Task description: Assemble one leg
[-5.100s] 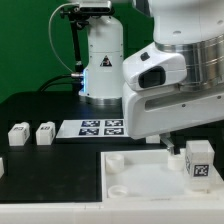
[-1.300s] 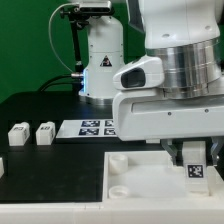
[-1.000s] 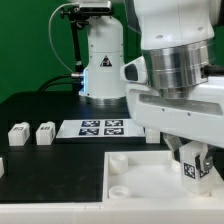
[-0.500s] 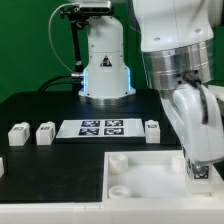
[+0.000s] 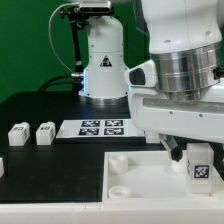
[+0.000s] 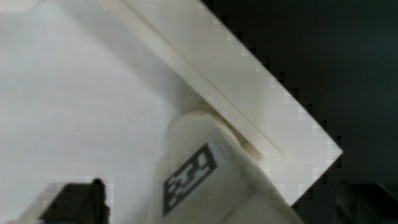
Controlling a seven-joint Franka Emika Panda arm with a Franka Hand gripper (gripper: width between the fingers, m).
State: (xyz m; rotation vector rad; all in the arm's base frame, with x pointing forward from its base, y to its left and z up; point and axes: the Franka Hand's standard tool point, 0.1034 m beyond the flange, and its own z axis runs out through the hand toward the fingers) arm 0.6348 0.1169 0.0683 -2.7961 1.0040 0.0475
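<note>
A leg [image 5: 199, 166], a small white block with a square marker, stands upright in the near corner socket of the large white tray [image 5: 135, 180], at the exterior view's right. My gripper [image 5: 188, 153] hangs straight over it. In the wrist view the leg [image 6: 210, 172] lies between my fingers, and the one dark finger [image 6: 73, 201] that shows clearly is apart from it with tray showing in the gap. The jaws stand open around the leg. Two more legs [image 5: 17, 133] [image 5: 44, 133] lie on the black table at the left.
The marker board [image 5: 100, 127] lies behind the tray. The robot's white base [image 5: 103, 65] stands at the back. My arm's bulky wrist hides the table at the back right. The tray's rim [image 6: 249, 90] runs beside the leg, with black table beyond.
The wrist turned about the leg and has swung back to its earlier pose. The leg stays in the corner socket. A leg seen by the marker board half a second ago is now partly hidden.
</note>
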